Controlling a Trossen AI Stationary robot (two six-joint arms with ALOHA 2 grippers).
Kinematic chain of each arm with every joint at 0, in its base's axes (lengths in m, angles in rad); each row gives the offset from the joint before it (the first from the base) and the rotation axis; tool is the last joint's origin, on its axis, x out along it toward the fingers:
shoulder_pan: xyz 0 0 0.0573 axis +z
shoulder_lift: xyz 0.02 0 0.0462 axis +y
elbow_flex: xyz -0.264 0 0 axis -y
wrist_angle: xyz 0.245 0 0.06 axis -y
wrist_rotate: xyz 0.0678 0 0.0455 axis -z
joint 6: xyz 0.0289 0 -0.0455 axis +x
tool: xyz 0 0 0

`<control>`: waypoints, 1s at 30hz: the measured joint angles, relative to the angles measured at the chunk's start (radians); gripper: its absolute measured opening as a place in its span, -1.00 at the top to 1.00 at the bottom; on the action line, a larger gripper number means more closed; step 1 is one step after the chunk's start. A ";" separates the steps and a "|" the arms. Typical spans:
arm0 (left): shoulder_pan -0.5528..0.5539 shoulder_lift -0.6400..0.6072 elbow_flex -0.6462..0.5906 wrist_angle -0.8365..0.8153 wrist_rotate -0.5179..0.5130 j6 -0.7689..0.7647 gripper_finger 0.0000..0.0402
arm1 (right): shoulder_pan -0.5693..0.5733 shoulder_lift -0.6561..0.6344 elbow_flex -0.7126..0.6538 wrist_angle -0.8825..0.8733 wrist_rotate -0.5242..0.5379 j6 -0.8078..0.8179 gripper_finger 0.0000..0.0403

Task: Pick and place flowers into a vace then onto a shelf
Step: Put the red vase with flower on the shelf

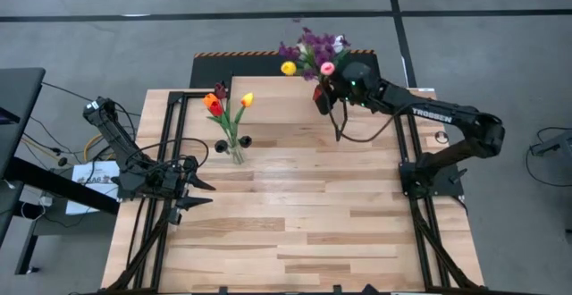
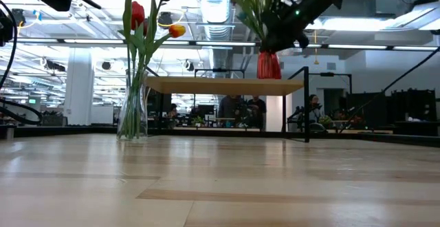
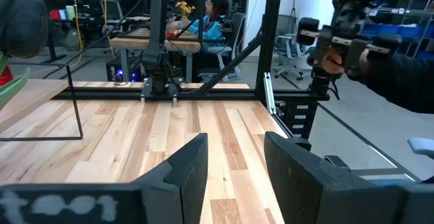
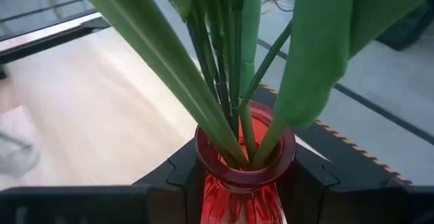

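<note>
Seen from overhead, the right gripper (image 1: 323, 96) sits in the upper middle of the frame, clamped around a red glass vase (image 4: 243, 183) of mixed flowers (image 1: 313, 52): purple sprigs, a yellow head and a pink one. It appears to hold the vase upright so the stems stay put while it goes onto the shelf (image 2: 227, 85). Only the table-level view shows the vase base at the shelf board, touching or just above it; which cannot be told. The right wrist view alone shows both fingers hugging the vase neck. A clear glass vase (image 2: 132, 113) of red and orange tulips stands on the table at left. The left gripper (image 1: 195, 193) waits at the left edge of the table, fingers parted and empty.
</note>
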 joint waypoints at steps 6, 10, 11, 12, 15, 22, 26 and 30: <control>0.000 0.000 0.000 -0.002 0.002 0.000 0.33 | -0.055 0.031 0.001 0.039 -0.054 0.021 0.34; 0.000 0.000 0.000 -0.005 0.002 0.000 0.33 | -0.071 0.038 0.001 0.031 -0.066 0.039 0.34; 0.000 0.000 0.000 -0.007 0.002 0.000 0.33 | -0.073 0.038 0.001 0.033 -0.074 0.039 0.34; 0.000 0.000 0.000 -0.008 0.002 0.000 0.33 | -0.073 0.038 0.001 0.032 -0.077 0.040 0.34; 0.000 0.000 0.000 -0.008 0.002 0.000 0.33 | -0.069 0.038 0.001 0.027 -0.078 0.041 0.34; 0.000 0.000 0.000 -0.008 0.003 0.000 0.33 | -0.057 0.043 0.003 0.005 -0.075 0.053 0.33; 0.000 0.000 0.000 -0.008 0.007 -0.002 0.33 | -0.053 0.043 0.003 0.002 -0.074 0.054 0.32; 0.000 0.000 0.000 -0.007 0.032 -0.003 0.33 | -0.039 0.043 0.003 -0.003 -0.074 0.035 0.24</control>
